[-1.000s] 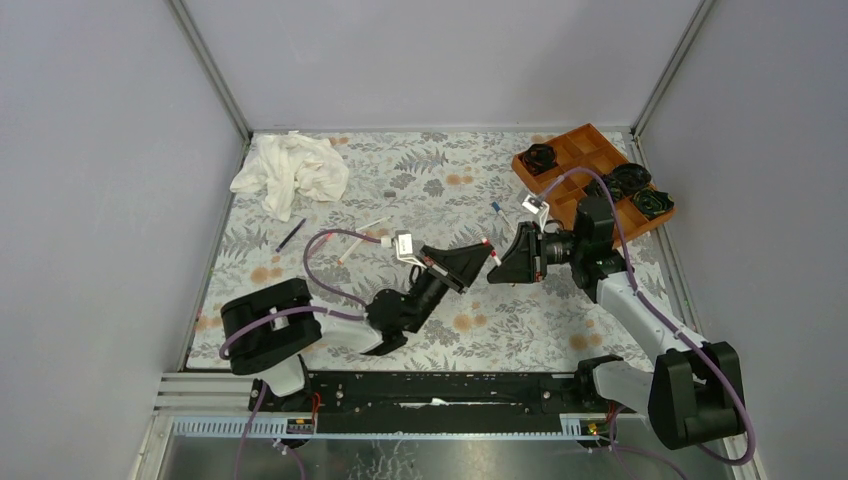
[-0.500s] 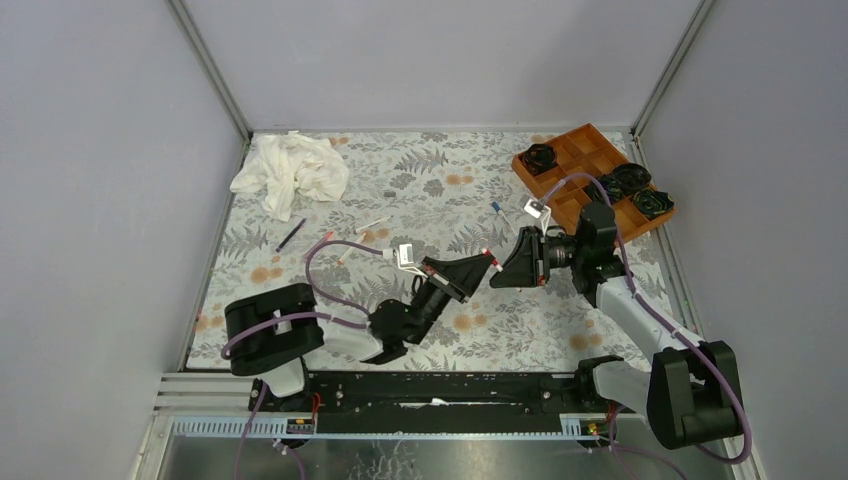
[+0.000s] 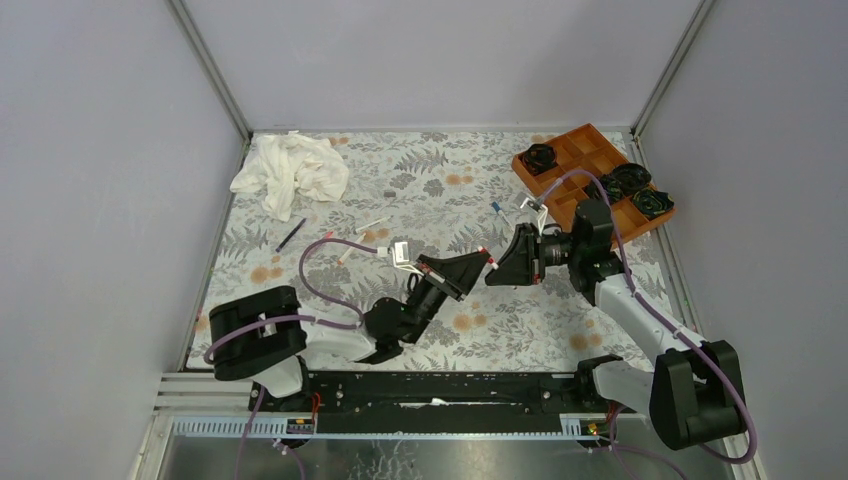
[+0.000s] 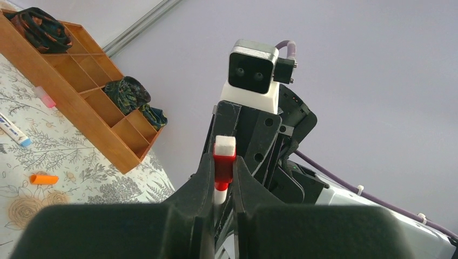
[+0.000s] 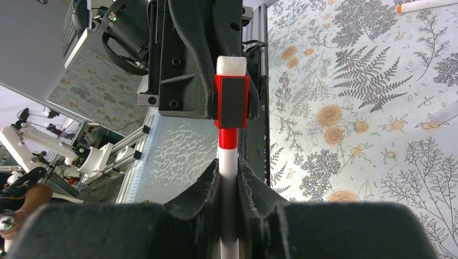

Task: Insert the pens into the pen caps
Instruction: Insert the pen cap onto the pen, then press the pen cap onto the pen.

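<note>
Above the middle of the table my two grippers meet tip to tip. My left gripper is shut on a red pen cap with a white end. My right gripper is shut on the white barrel of a pen. The pen's red end sits inside that cap. More pens lie on the mat: two white ones, a dark one and a blue-tipped one. An orange cap and a pink cap lie near the tray.
An orange wooden tray with black rosette objects stands at the back right. A crumpled white cloth lies at the back left. An orange-tipped pen lies on the floral mat. Grey walls close in both sides.
Both grippers have drifted slightly left and nearer with the pen and cap between them. The left arm's shoulder has swung left. Both grips look unchanged.
</note>
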`<state>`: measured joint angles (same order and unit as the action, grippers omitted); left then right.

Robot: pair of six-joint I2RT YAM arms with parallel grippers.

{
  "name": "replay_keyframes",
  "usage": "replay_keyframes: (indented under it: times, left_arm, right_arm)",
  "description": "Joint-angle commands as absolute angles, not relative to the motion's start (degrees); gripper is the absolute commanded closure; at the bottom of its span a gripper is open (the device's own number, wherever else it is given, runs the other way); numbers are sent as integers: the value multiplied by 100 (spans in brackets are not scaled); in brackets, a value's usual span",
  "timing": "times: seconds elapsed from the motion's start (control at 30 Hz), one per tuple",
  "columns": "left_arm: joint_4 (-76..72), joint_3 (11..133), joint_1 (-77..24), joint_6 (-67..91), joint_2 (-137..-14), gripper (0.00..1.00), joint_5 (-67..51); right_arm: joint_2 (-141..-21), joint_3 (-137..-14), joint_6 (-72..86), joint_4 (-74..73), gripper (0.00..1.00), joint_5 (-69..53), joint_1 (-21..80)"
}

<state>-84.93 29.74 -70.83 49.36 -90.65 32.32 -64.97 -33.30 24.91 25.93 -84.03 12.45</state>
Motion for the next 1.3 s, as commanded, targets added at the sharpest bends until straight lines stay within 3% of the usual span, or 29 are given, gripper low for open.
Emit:
replay_keyframes:
  times: [0.0, 0.53, 0.67, 0.8, 1.0, 1.27]
  left_arm:
    - [-8274, 2862, -7462, 5250, -8816, 84, 2366]
    - [-7986, 2733, -7409, 4907, -8234, 54, 2644]
    - [-7529, 2531, -7406, 4949, -7877, 40, 2674]
    - [-6999, 2194, -7377, 4759, -7259, 33, 2685]
    - [-6111, 2087, -7110, 3961, -6303, 2, 2566]
    - [-6591, 2552, -5839, 4093, -6806, 1, 459]
  right_arm:
    - [-6557, -3701, 2137, 2944, 100, -7303, 1316]
    - [-6610, -3703, 2110, 2958, 100, -7374, 1378]
    - [-6568, -3700, 2080, 2964, 100, -7449, 1379]
    - [-6526, -3692, 2048, 3015, 100, -7615, 1367]
    - [-6512, -3656, 2182, 3312, 100, -7946, 1395]
    - [-6532, -3647, 2272, 3469, 100, -8106, 1502]
